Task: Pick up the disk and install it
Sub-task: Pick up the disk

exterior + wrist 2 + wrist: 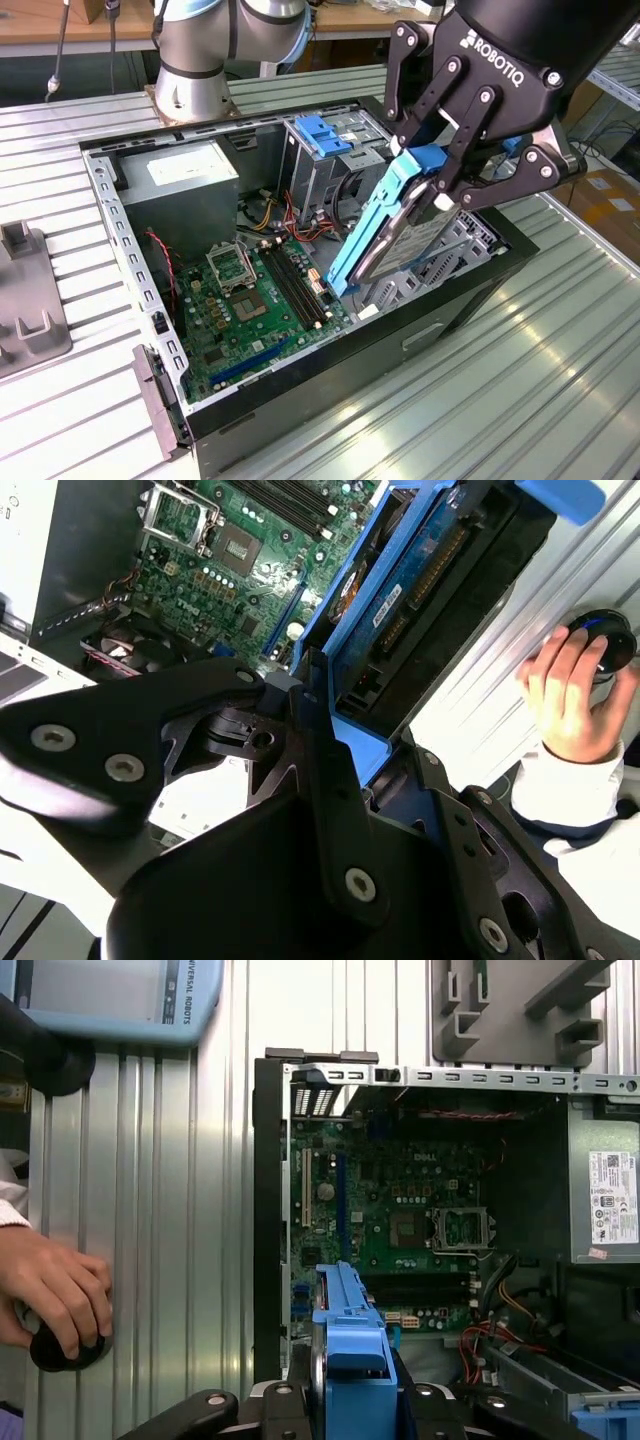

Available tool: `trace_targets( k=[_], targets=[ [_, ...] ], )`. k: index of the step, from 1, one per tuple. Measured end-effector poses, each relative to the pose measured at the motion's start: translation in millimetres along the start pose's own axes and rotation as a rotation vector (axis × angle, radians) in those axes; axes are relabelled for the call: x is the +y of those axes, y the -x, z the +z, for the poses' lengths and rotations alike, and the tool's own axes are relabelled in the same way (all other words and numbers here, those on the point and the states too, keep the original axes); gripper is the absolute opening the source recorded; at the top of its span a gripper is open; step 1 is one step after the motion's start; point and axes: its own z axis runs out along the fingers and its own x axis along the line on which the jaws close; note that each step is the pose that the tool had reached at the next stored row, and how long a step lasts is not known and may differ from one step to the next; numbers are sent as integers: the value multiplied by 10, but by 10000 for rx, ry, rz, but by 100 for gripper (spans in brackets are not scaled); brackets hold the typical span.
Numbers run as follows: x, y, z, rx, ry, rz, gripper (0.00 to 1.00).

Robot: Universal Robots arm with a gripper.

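Blue carrier rails frame the grey disk point(405, 235), which is gripped at its upper end by the end effector point(438, 172). The fingers are closed on the blue end piece from both sides. The disk is held on edge and steeply tilted in the right half of the exterior view. Its lower end is dipped into the open case point(100, 190), just beside the motherboard point(250, 305) on the exterior view's right.

The tilt is judged to serve insertion: the lower end is led first toward the bay at the case's front wall, and the grip at the far end leaves the rails free to slide. Whether the lower end touches anything cannot be told.

The cage point(325, 165) topped by a blue bracket point(320, 132) is seen apart from the disk, higher in the frame. The case is laid on its side on the ribbed metal desk point(520, 400), so the interior is reached from above.

In the first wrist view a person's hand point(55, 1285) is rested on a black knob point(62, 1348) on the desk, well apart from the case.
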Motion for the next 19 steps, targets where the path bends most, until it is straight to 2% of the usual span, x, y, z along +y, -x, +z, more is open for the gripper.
trace_targets(
  k=[19],
  targets=[
    [-185, -21, -2, -1, 0, 0, 37]
  ],
)
